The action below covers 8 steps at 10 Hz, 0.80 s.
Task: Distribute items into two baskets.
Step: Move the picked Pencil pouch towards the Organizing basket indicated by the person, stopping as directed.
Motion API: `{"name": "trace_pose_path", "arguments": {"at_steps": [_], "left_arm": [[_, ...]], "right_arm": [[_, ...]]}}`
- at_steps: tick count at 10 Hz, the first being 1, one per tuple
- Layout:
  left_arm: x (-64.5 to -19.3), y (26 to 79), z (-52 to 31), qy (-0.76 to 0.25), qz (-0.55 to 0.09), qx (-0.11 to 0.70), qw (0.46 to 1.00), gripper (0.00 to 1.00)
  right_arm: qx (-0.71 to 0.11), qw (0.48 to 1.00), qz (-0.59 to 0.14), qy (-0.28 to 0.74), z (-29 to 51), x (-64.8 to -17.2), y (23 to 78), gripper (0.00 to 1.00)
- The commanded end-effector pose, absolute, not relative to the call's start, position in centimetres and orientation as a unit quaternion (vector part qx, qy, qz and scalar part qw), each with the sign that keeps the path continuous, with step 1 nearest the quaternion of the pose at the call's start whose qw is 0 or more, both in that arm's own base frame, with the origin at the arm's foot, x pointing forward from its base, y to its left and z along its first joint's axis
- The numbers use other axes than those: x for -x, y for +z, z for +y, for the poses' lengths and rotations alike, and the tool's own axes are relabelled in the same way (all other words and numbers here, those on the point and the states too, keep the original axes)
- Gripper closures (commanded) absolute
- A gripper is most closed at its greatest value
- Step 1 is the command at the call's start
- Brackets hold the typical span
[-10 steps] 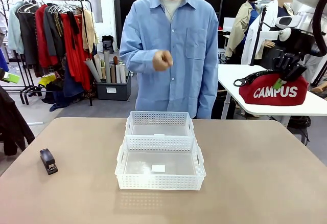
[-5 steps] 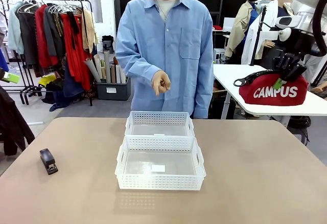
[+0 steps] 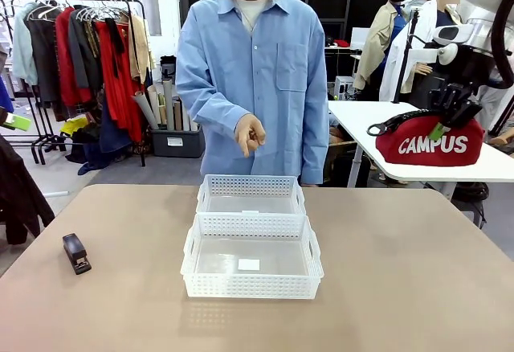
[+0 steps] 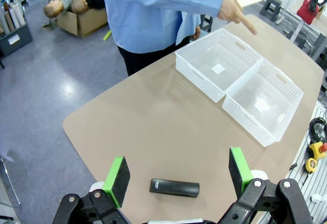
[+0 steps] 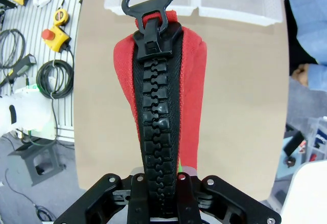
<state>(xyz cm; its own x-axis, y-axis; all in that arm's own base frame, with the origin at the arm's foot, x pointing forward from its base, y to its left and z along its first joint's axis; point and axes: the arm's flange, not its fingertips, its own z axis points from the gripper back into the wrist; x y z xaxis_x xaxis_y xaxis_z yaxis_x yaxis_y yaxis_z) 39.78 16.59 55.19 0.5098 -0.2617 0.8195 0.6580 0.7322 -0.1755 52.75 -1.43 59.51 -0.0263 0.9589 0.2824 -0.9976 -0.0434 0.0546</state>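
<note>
My right gripper (image 3: 452, 104) is shut on the top of the red "CAMPUS" pouch (image 3: 440, 141), holding it high at the right, off the table. In the right wrist view the pouch's (image 5: 158, 91) black zipper runs up from the shut jaws. Two white baskets stand mid-table, the smaller one (image 3: 250, 194) far and the larger one (image 3: 251, 257) near. The black stapler (image 3: 76, 253) lies at the table's left. My left gripper (image 4: 179, 173) hangs open high up to the left of the stapler (image 4: 174, 187). The person's hand (image 3: 250, 135) points down over the far basket (image 4: 218, 63).
The person in a blue shirt stands at the far edge behind the baskets. A white table (image 3: 377, 139) stands at the back right and clothes racks at the back left. Brown tabletop (image 3: 401, 272) lies bare on both sides of the baskets.
The person's hand has dropped from chest height and now points down towards the far basket. Neither gripper has moved.
</note>
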Motion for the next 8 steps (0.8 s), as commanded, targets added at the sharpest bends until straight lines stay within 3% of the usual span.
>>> {"name": "trace_pose_path", "arguments": {"at_steps": [1, 4, 8], "left_arm": [[-39.7, 55.2, 16.6, -0.277, -0.419, 0.247, 0.829, 0.00], [-39.7, 55.2, 16.6, -0.277, -0.419, 0.247, 0.829, 0.00], [-39.7, 55.2, 16.6, -0.277, -0.419, 0.247, 0.829, 0.00]], "right_arm": [[-0.117, 0.687, -0.088, 0.712, -1.3, -52.7, 59.9, 1.00], [-0.122, 0.687, -0.079, 0.712, -1.4, -52.7, 59.5, 1.00], [-0.121, 0.705, -0.077, 0.695, 2.2, -56.1, 58.4, 1.00]]}}
